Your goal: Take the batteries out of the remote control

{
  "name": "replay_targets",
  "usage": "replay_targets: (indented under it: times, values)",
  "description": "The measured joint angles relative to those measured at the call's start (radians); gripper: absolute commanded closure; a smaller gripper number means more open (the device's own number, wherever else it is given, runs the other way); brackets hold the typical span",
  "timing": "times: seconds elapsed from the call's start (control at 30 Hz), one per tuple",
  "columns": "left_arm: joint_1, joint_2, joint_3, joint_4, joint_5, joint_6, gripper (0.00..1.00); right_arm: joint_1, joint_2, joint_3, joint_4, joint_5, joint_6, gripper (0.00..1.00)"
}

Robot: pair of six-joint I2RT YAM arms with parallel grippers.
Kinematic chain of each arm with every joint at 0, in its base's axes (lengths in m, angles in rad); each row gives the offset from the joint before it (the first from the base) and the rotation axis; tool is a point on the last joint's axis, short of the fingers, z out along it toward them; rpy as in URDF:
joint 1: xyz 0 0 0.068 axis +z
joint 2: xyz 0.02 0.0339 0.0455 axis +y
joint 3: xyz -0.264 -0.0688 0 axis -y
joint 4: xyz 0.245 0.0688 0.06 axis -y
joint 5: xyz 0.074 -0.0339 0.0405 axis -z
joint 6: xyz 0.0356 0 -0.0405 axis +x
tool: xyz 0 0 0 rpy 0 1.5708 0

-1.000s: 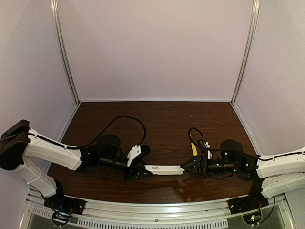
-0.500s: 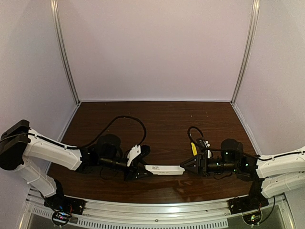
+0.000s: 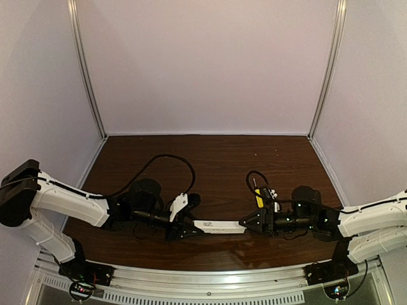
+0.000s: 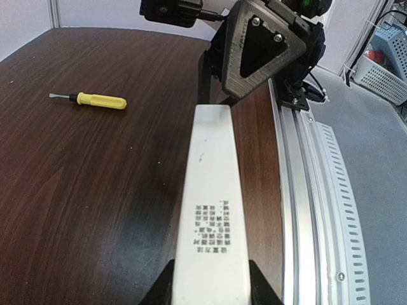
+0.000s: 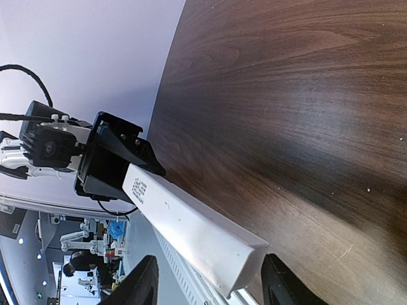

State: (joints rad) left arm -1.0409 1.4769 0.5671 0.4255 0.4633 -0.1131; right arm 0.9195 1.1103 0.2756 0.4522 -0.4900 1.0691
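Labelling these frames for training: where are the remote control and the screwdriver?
remote control (image 4: 211, 184), left wrist view, middle of its white top face.
screwdriver (image 4: 102, 100), left wrist view, its yellow handle.

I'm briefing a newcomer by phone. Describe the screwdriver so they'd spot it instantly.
On the dark wooden table, look beyond the right gripper. The screwdriver lies flat there; its yellow handle sets it apart from the white remote control in the left gripper.
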Motion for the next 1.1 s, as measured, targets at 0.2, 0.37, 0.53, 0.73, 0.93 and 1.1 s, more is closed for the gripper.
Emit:
replay_targets:
  times: [0.2, 0.37, 0.53, 0.73, 0.93, 1.1]
  values:
    - [0.0, 0.0, 0.0, 0.0, 0.001, 0.0, 1.0, 0.01, 0.03, 0.0, 0.018, -0.005, 0.0, 0.48]
    - [0.0, 0.0, 0.0, 0.0, 0.001, 0.0, 1.0, 0.017, 0.034, 0.0, 0.017, -0.006, -0.001, 0.5]
    - [0.0, 0.001, 0.0, 0.0, 0.0, 0.0, 1.0, 0.018, 0.034, 0.0, 0.016, -0.006, -0.002, 0.53]
    - [0.0, 0.005, 0.0, 0.0, 0.0, 0.001, 1.0, 0.019, 0.034, 0.0, 0.012, -0.005, -0.008, 0.57]
    - [0.0, 0.01, 0.0, 0.0, -0.004, 0.005, 1.0, 0.019, 0.032, 0.006, -0.01, -0.002, -0.017, 0.61]
    - [0.0, 0.017, 0.0, -0.001, -0.011, 0.008, 1.0, 0.02, 0.026, 0.014, -0.037, 0.008, -0.023, 0.64]
